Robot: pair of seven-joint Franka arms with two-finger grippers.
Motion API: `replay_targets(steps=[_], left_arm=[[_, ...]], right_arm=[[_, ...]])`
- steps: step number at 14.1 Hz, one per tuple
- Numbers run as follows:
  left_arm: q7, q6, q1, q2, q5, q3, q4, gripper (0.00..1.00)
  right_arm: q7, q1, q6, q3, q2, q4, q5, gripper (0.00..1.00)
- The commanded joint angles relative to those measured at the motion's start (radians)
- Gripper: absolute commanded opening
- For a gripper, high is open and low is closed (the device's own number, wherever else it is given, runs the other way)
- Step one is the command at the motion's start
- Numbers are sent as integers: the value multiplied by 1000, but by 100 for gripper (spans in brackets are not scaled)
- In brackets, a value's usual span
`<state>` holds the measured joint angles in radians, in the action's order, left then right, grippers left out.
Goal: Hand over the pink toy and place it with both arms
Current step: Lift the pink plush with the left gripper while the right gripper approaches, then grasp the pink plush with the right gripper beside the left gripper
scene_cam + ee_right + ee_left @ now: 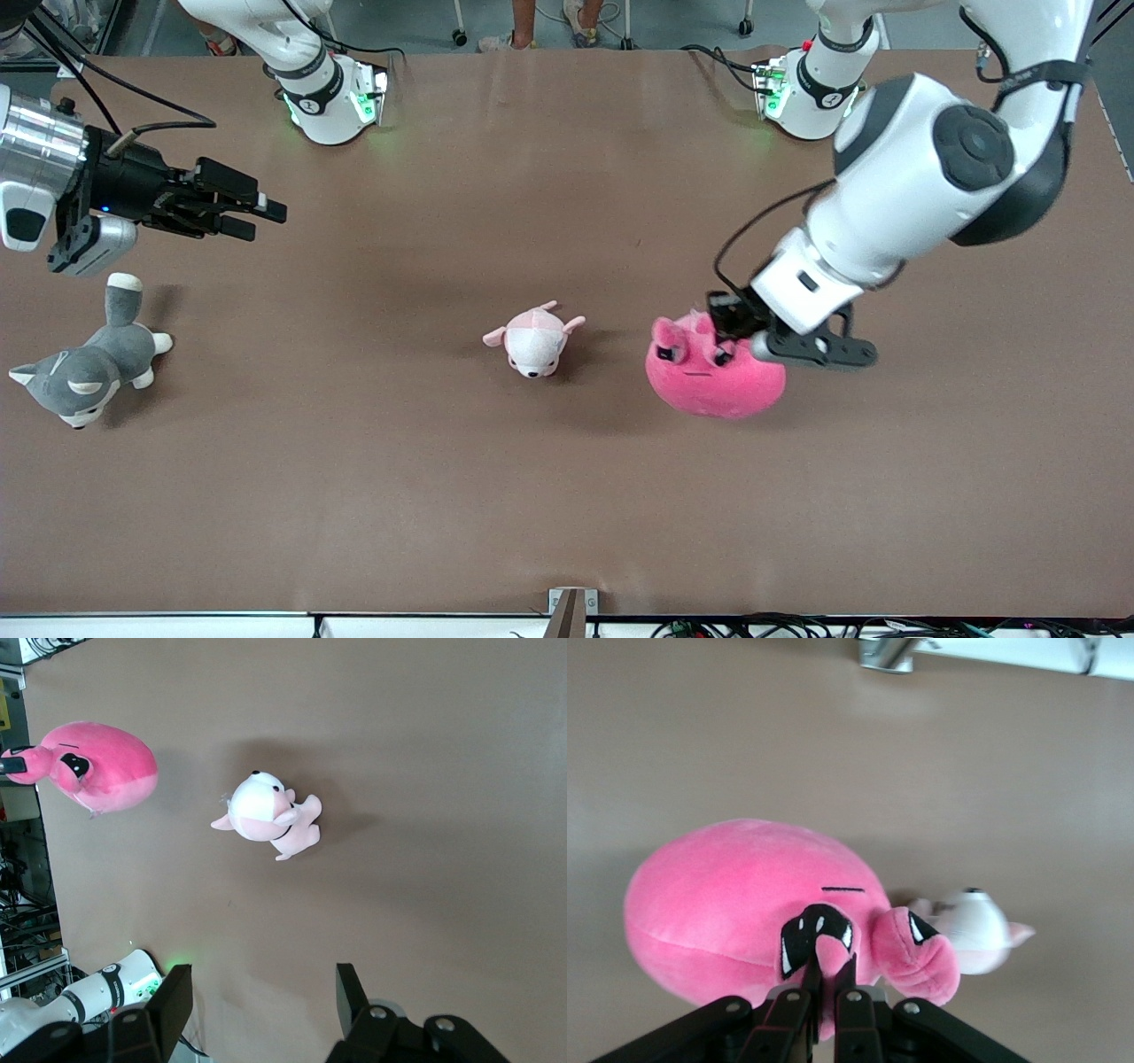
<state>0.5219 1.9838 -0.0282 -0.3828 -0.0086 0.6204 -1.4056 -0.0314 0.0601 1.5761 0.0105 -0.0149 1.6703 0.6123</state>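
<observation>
The hot-pink round plush toy [714, 379] with angry dark eyes is at the table's middle, toward the left arm's end. My left gripper [728, 335] is shut on a fold of its plush at one of the eyes, at the top of its face; in the left wrist view the toy [735, 904] fills the middle and the fingers [812, 970] pinch pink fabric. The toy hangs well clear of the table. My right gripper [257, 213] is open and empty, held in the air over the right arm's end of the table. The right wrist view shows the toy [102, 766] far off.
A small pale pink-and-white plush animal [534, 339] lies beside the pink toy at the table's centre; it also shows in the right wrist view [266, 813]. A grey-and-white plush husky [89, 365] lies at the right arm's end of the table, below the right gripper.
</observation>
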Motion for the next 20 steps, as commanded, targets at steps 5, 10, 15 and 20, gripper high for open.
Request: replay_targets(steps=[5, 10, 15, 20], left_arm=[[377, 107, 223, -90, -13, 1, 149, 0], [549, 280, 329, -125, -11, -1, 152, 0], [609, 379, 462, -169, -10, -83, 154, 0], [626, 379, 502, -165, -11, -123, 154, 0]], right_arm=[[24, 49, 4, 5, 16, -6, 153, 72], [33, 122, 80, 5, 69, -7, 231, 70], [67, 207, 188, 5, 121, -9, 219, 69], [68, 214, 196, 6, 138, -4, 138, 69]])
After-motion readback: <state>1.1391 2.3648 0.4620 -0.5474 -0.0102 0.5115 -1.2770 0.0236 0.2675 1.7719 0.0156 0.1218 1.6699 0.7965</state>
